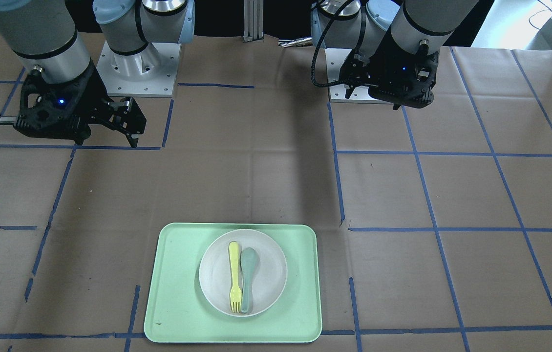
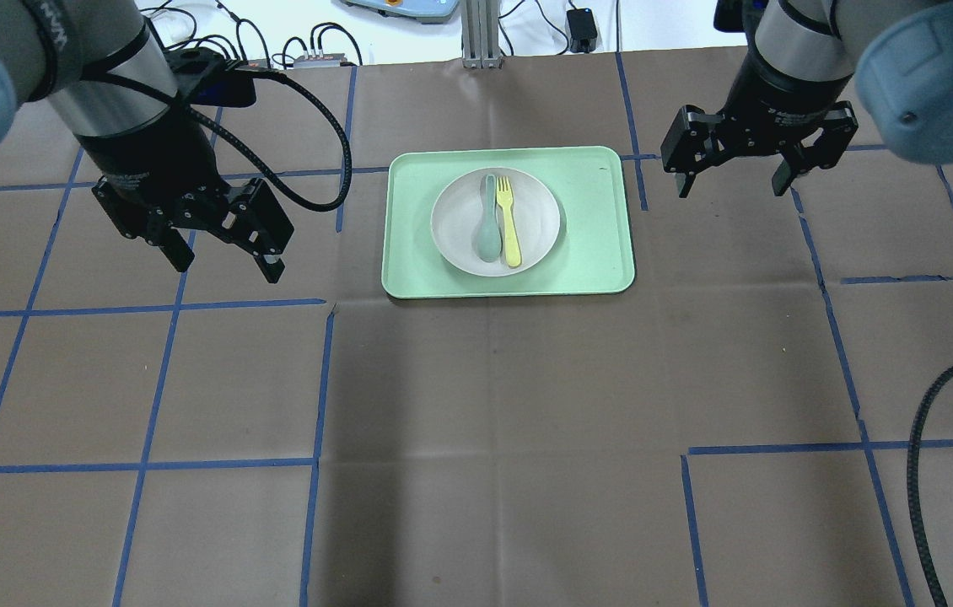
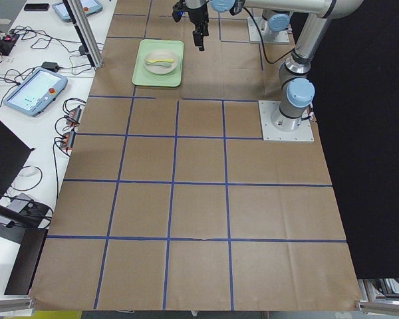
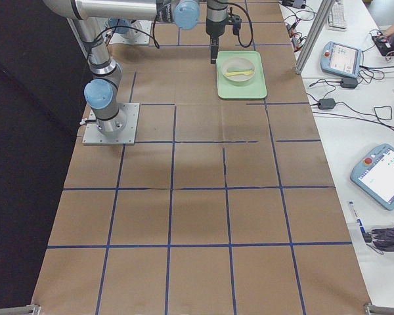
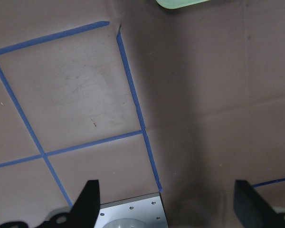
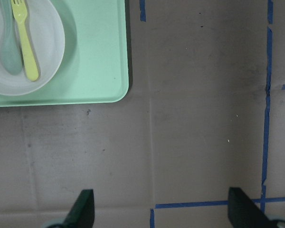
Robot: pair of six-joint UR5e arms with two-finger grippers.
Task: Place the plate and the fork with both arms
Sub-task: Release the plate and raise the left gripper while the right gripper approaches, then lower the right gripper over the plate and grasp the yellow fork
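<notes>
We list one plate [image 2: 540, 215] on tray [image 2: 594, 253], carrying fork [image 2: 510, 223] beside spoon [image 2: 487, 228]. The left hand [image 2: 228, 265] and right hand [image 2: 731, 190] are both spread apart, empty, flanking tray. We'd pinch the fork's handle clear of the spoon, then grip the plate's rim.

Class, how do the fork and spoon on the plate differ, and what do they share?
The fork is pale yellow, the spoon grey-green. The fork has tines, the spoon a rounded bowl. The fork's tines and the spoon's bowl point opposite ways. Both lie side by side on the plate.
</notes>
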